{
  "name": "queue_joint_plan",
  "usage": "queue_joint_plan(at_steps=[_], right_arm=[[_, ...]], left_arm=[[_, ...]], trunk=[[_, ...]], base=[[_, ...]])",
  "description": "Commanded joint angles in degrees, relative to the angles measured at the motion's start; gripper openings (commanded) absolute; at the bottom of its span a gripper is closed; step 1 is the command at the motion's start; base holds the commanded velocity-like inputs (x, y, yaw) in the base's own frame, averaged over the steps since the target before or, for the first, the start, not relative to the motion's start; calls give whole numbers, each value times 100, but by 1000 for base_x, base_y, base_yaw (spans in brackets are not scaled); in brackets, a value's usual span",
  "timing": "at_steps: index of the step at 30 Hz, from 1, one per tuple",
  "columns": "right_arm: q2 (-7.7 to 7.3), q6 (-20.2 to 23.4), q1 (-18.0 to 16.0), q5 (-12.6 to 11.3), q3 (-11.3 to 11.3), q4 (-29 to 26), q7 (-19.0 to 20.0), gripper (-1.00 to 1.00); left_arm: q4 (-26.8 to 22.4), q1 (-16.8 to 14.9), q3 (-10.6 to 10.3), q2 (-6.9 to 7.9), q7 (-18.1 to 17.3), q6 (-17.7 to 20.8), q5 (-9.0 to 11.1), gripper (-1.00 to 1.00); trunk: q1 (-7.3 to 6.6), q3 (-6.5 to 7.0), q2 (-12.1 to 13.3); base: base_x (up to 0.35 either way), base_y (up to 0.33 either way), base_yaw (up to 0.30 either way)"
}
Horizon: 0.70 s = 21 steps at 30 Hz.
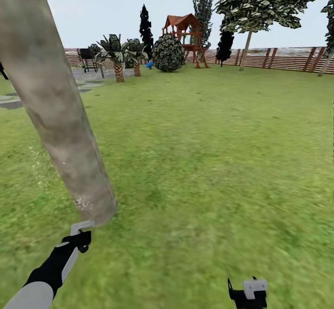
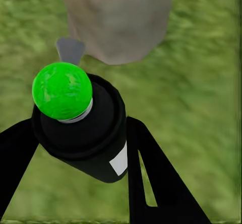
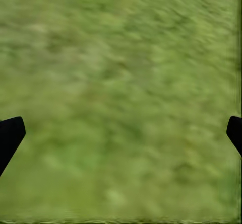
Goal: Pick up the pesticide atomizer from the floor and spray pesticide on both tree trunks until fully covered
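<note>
Atomizer (image 2: 80, 128), a small rigid black can with a green cap, likely light and smooth-sided, sits clamped at mid-body in the left gripper (image 1: 80, 235), lower left, just beside the tree trunk (image 1: 51, 100). Right gripper (image 3: 121, 133) hangs spread wide over grass.

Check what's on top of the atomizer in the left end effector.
A round green cap tops the black pesticide atomizer held in the left end effector. Its underside is hidden. The tree trunk stands just beyond.
</note>
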Motion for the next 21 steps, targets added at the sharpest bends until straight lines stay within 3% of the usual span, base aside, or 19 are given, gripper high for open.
queue_joint_plan(at_steps=[1, 7, 12, 15, 16, 18, 21], right_arm=[[0, 1, 1, -3, 0, 0, 0, 100], [0, 6, 0, 1, 0, 7, 0, 100], [0, 8, 0, 3, 0, 9, 0, 100], [0, 8, -1, 3, 0, 9, 0, 100], [0, 8, -1, 3, 0, 9, 0, 100], [0, 8, -1, 3, 0, 9, 0, 100], [0, 8, -2, 3, 0, 9, 0, 100]], left_arm=[[-3, 0, 0, 1, 0, 0, -1, -100], [-41, -2, -7, 63, -19, -5, 1, -100], [-344, -176, -61, -8, -78, 217, -16, -100], [-1020, -216, -30, 122, -97, 829, -15, -100], [-1500, -207, -55, 269, -109, 1184, -51, -100], [-1689, -185, -74, 327, -121, 1334, -48, -100], [-1924, -220, -689, 305, -383, 1477, -33, -100]], trunk=[[0, 0, 0], [0, 0, 0], [0, 0, 0], [0, 0, 0], [0, 0, 0], [0, 0, 0], [0, 0, 0]], base=[[-171, -126, 29], [-32, -22, 225], [0, 0, 200], [0, 0, 21], [0, 0, 0], [0, 0, 0], [0, 0, 0]])
